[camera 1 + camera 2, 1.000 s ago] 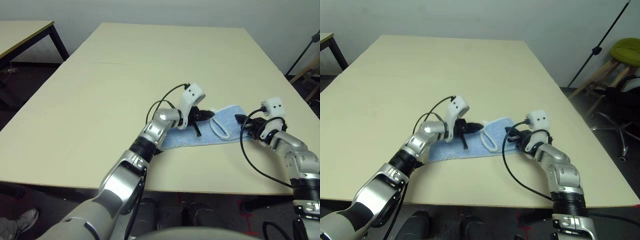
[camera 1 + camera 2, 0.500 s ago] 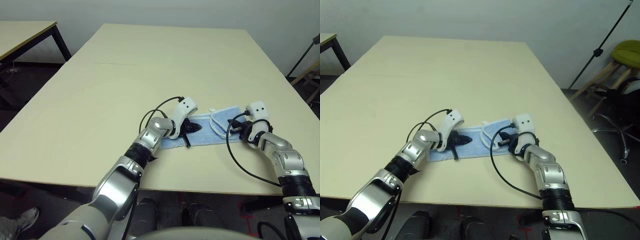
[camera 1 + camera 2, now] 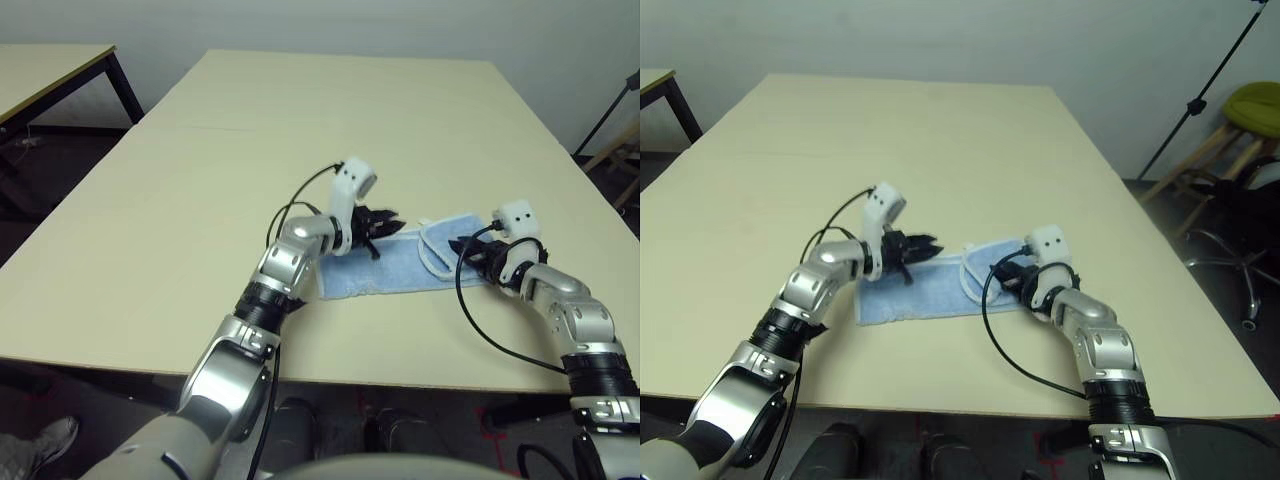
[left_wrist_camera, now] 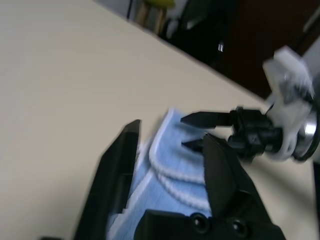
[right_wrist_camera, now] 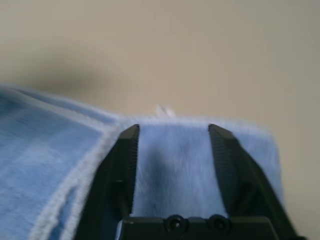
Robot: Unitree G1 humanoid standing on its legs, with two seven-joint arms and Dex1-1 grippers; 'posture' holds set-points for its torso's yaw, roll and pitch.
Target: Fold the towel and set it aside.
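Two open grippers frame the head views: the left gripper [image 3: 378, 220] hangs above the towel [image 3: 385, 268], which lies folded into a narrow strip on the table [image 3: 300, 130], while the right gripper [image 3: 468, 247] sits at its far end, holding nothing. Left wrist view: black fingers [image 4: 117, 170] spread over blue cloth. Right wrist view: fingers [image 5: 125, 155] apart, towel beneath. Folding looks largely done; setting it aside remains
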